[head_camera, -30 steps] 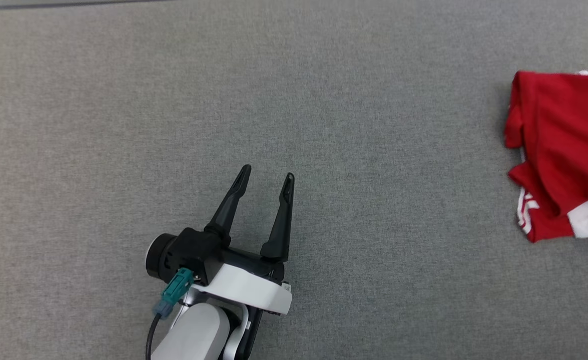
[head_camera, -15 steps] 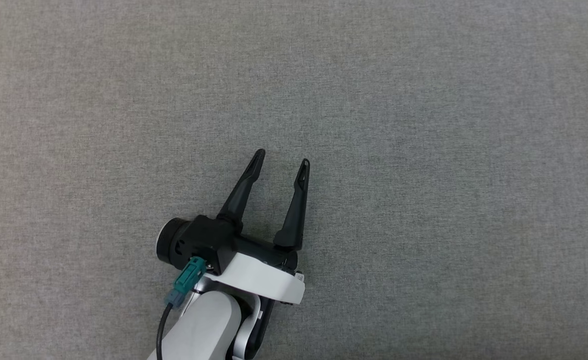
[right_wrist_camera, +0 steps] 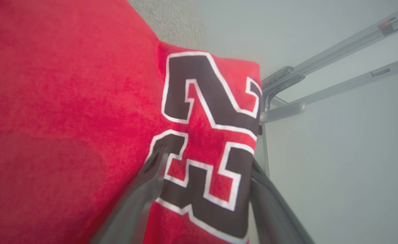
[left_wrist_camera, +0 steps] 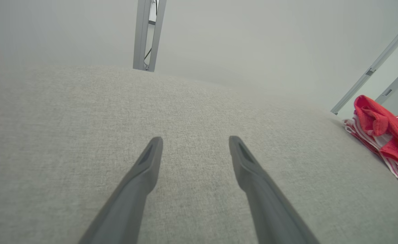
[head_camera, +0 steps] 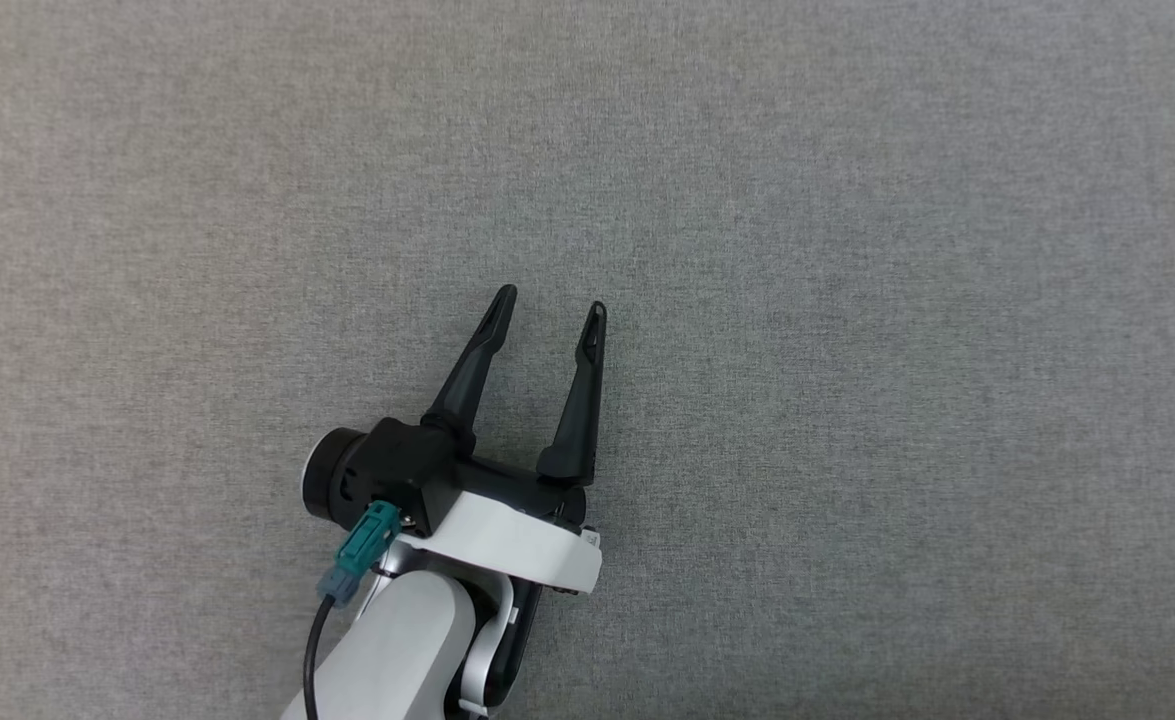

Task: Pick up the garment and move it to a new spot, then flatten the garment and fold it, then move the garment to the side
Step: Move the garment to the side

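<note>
A grey, finely woven fabric surface [head_camera: 847, 250] with a flat, even nap spreads across the head view. Over its lower middle reaches the left arm: a smooth pale forearm [head_camera: 397, 650] rising from the bottom edge, a white wrist collar, then a black matte housing with a teal connector [head_camera: 359, 552] and a dark cable at its side. The left gripper [head_camera: 551, 300] points up and slightly rightward over the surface. Its two long, tapering dark fingers are parted to a moderate gap, with bare grey weave between them and nothing in their hold. In the left wrist view the same gripper [left_wrist_camera: 195, 139] hangs just above the surface; whether the tips touch it cannot be told.

The soft red mesh-knit garment [left_wrist_camera: 385, 128], trimmed in white stripes, lies folded in layers at the far right of the grey surface, well apart from the left gripper. Pale metal frame bars [left_wrist_camera: 149, 34] stand beyond the surface's far edge.

In the right wrist view the garment [right_wrist_camera: 66, 101] is close up, showing a dark blocky numeral [right_wrist_camera: 212, 101] outlined in white. The right gripper [right_wrist_camera: 207, 159] has its fingers spread wide on either side of that numeral, not pinching the cloth; contact cannot be told.
</note>
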